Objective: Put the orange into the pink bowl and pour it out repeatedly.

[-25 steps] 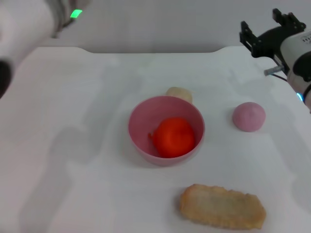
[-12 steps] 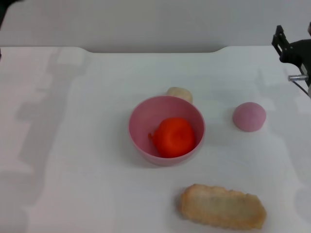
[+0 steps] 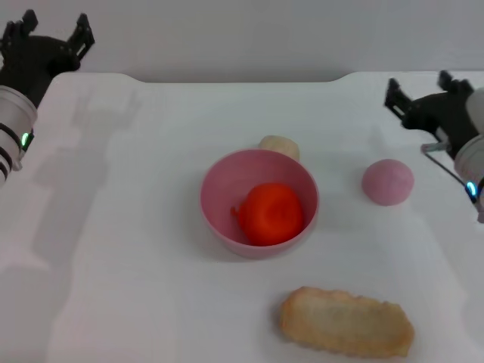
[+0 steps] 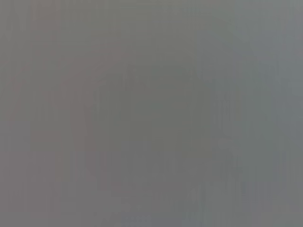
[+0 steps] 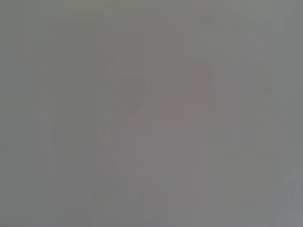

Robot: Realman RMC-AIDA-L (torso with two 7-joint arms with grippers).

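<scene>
orange is in the bowl, the pouring comes next

the orange (image 3: pixel 268 213) lies inside the pink bowl (image 3: pixel 221 181), low in it and a little toward the near right of the bottom, with its small nub pointing left. the bowl stands upright near the middle of the white table (image 3: pixel 136 287). so i judge the putting-in step is finished for this round, and the step in hand is the pouring out.

just behind the bowl, at its far rim, sits a small beige ball (image 3: pixel 280 145); i cannot tell if it touches the rim. to the right, apart from the bowl, is a dull pink ball (image 3: pixel 387 181). near me, to the right of the middle, lies a long piece of toy bread (image 3: pixel 346 321).

my right gripper (image 3: pixel 421 96) hangs at the far right, above the table and beyond the pink ball, with its fingers spread and nothing between them. my left gripper (image 3: pixel 51 39) is at the far left corner, also spread and holding nothing. both are well apart from the bowl. my two wrist cameras show only grey, so they give me nothing.

for the next move, i think one hand must come to the bowl's rim, take it firmly and tip it toward a free part of the table. the beige ball crowds the far rim, so the left or near side looks better for the grip, and the orange may roll when it falls out.
</scene>
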